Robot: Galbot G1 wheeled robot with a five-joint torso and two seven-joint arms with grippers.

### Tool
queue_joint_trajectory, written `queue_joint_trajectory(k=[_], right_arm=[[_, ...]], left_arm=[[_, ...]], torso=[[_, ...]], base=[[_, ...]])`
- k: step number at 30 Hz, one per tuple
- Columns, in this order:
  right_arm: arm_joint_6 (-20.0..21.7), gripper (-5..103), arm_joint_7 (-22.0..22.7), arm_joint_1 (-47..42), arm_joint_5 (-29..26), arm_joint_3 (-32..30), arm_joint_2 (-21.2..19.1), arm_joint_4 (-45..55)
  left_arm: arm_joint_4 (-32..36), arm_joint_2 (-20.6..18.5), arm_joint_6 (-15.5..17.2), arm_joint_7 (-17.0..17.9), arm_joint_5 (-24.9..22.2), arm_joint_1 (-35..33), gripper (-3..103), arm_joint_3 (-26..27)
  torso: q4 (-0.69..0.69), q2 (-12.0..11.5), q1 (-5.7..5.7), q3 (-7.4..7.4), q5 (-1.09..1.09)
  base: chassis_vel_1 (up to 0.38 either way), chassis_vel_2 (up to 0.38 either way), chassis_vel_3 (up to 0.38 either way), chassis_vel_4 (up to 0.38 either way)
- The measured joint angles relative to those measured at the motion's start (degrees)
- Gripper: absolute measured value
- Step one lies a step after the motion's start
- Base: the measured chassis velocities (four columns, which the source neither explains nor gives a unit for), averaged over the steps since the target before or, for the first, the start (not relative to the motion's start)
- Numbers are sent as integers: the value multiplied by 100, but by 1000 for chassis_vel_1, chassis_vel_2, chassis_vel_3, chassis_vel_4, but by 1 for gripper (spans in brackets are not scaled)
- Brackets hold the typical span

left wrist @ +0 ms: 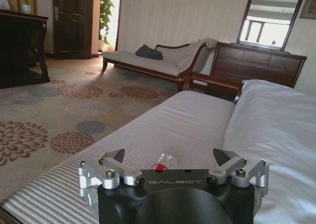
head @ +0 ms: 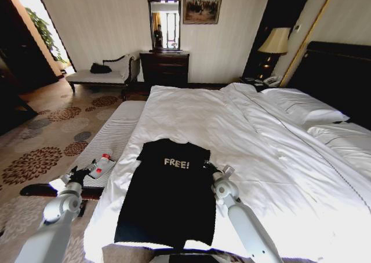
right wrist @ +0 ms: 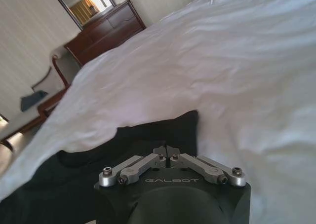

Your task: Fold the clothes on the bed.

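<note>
Pale grey arms, black "GALBOT"-marked wrists, seemingly silver screwed fingers [left wrist: 116,170].

Black T-shirt [head: 168,193] on bed [head: 278,153], right gripper [head: 212,169] seemingly touching.

The T-shirt [head: 168,199] at the lower centre of the head view was soft, matt black cloth with white printed lettering. The bed [head: 278,159] wore smooth white cotton-like sheets, lightly creased. The bench [head: 113,137] at left was ribbed, pale woven fabric. Both grippers, left [left wrist: 168,159] and right [right wrist: 167,152], had brushed metal fingers on matt black plastic housings.
</note>
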State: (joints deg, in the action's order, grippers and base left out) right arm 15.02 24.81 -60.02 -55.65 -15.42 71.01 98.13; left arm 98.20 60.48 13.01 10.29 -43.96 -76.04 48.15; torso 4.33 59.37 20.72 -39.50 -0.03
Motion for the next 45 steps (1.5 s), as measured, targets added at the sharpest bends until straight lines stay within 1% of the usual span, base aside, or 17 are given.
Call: queue_joint_trajectory(k=[2,4,6,7,9,14,20,26,36,40,45], right_arm=[[71,0,66,22,-2,-5,-65,16],[245,0,222,129,-54,-24,-410,33],[283,0,230,212,-66,-39,-673,-32],[283,0,230,212,-66,-39,-673,-32],[302,0,181,353,-86,-52,-1032,-243],[303,0,98,533,-107,-61,-1320,-511],[303,0,120,548,-93,-91,-1344,-547],[370,0,344,360,-62,-270,-1244,-180],[432,0,526,257,20,-297,-1164,-26],[477,0,579,266,17,-290,-1180,27],[544,0,644,341,7,-261,-1302,69]], left_arm=[[0,-2,-1,0,-1,0,100,2],[0,-3,-4,3,-2,-2,100,4],[0,-1,-6,4,-2,-2,100,3],[0,-1,-6,4,-2,-2,100,3],[12,1,-7,4,-3,1,100,-4],[28,-12,-7,5,-16,6,100,-5],[34,-31,-9,5,-34,0,100,20],[20,-35,-23,3,-52,-9,100,47],[-1,-5,-29,1,-49,48,100,2],[-12,-21,-29,1,-51,81,100,1],[-55,-21,-30,0,-59,126,100,-11]], torso=[[0,0,0,0,0],[0,0,0,0,0],[0,0,0,0,0],[0,0,0,0,0],[2,0,0,0,0],[0,0,0,0,0],[0,0,0,0,0],[0,0,0,0,-1],[0,0,0,0,-1],[1,0,0,0,0],[0,0,0,0,0]], base=[[0,0,0,0],[0,0,0,0],[0,0,0,0],[0,0,0,0],[0,0,0,0],[0,0,0,0],[0,0,0,0],[0,0,0,0],[0,0,0,0],[0,0,0,0],[0,0,0,0]])
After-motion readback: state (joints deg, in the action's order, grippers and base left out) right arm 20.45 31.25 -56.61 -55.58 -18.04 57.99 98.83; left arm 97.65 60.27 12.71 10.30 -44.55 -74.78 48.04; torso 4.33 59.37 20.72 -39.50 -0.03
